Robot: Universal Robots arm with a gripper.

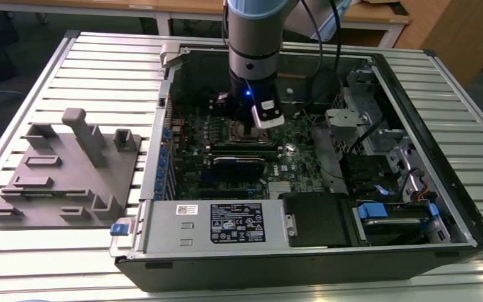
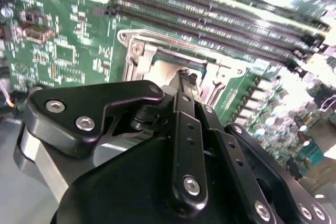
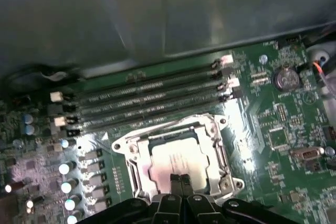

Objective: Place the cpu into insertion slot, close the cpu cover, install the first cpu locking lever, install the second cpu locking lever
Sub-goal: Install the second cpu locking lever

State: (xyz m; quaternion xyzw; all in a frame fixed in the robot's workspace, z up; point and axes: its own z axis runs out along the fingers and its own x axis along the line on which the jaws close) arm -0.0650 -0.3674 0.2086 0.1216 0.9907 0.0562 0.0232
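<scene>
The exterior view is evenly and brightly lit on the ribbed table (image 1: 73, 75), while the inside of the open computer case (image 1: 443, 207) stays dim, with one small blue light glowing on the arm (image 1: 248, 93). In the second wrist view strong white glare washes out the upper right of the frame, and the motherboard (image 2: 63, 40) is soft and a little smeared. The first wrist view is dark and hazy in its upper half, with bright reflections on the cpu cover (image 3: 216, 129) near the centre.
</scene>
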